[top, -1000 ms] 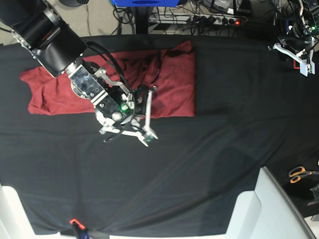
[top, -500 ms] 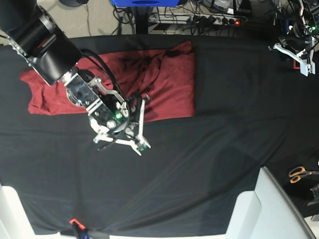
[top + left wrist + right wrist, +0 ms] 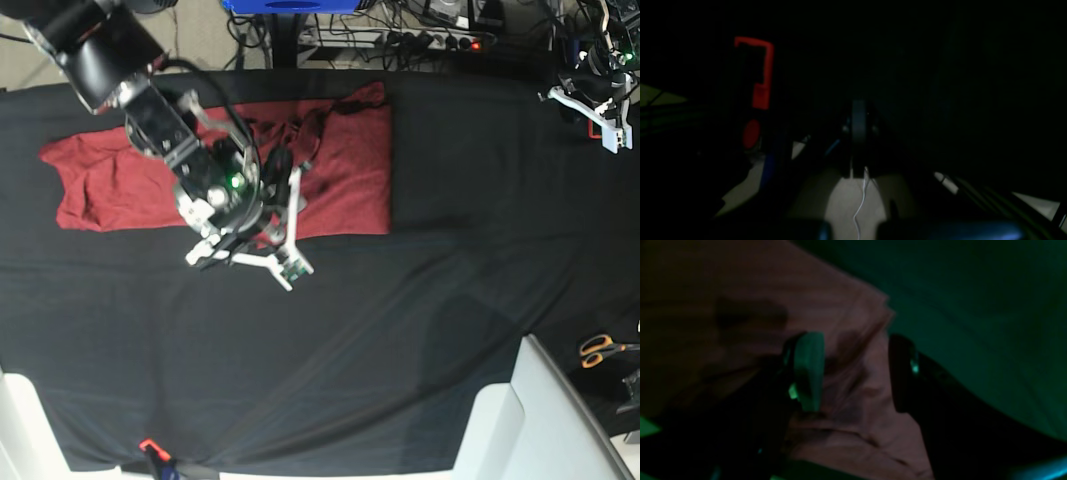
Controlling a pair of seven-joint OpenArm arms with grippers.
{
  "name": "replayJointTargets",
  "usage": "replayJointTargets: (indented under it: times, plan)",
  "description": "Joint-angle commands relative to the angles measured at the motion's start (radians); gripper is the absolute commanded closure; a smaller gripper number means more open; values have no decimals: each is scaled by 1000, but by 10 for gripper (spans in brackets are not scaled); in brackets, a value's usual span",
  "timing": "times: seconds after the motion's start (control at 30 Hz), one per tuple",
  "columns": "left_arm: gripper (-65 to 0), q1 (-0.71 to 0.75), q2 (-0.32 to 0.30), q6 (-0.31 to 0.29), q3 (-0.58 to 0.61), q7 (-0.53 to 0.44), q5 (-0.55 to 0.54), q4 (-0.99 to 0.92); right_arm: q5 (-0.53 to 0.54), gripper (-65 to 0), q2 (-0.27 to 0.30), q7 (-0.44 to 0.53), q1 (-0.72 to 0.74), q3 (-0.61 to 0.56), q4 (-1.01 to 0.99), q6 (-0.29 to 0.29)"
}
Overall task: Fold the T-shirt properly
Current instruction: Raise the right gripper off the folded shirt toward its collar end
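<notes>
The T-shirt [image 3: 340, 180] is seen folded into a long band across the far left of the black-clothed surface [image 3: 420, 330], still rumpled at its middle, so further folds are judged outstanding. The right hand [image 3: 285, 225] is held part-open over its near edge, gripping nothing. The left hand [image 3: 600, 115] is parked shut at the far right corner. Ample bare cloth is left toward the near side.

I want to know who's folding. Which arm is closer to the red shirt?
The right one. Its gripper hangs over the shirt's front edge. The left gripper is far off, at the table's back corner.
</notes>
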Motion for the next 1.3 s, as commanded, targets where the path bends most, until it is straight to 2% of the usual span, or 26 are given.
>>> replayJointTargets:
  times: [0.0, 0.43, 0.6, 0.77, 0.97, 1.13, 1.27]
  plan:
    - [0, -11, -19, 1, -6, -16, -5, 13, -4, -285, 0, 2, -13, 4, 33, -1]
    - [0, -30, -21, -1, -6, -16, -5, 7, -1, -285, -71, 5, -180, -7, 47, 0]
    - [0, -30, -22, -1, -6, -16, -5, 7, -1, -285, -72, 8, -208, -60, 48, 0]
    - [0, -28, -22, -1, -6, -16, -5, 7, -1, -284, -71, 40, -206, -56, 44, -1]
    - [0, -24, -22, -1, -6, -16, -5, 7, -1, -290, -66, 34, -206, -54, 50, -4]
    - [0, -21, -22, -1, -6, -16, -5, 7, -1, -294, -72, 20, -254, 62, 73, -1]
    - [0, -28, -22, -1, -6, -16, -5, -10, -1, -330, -71, 21, -261, 70, 80, 0]
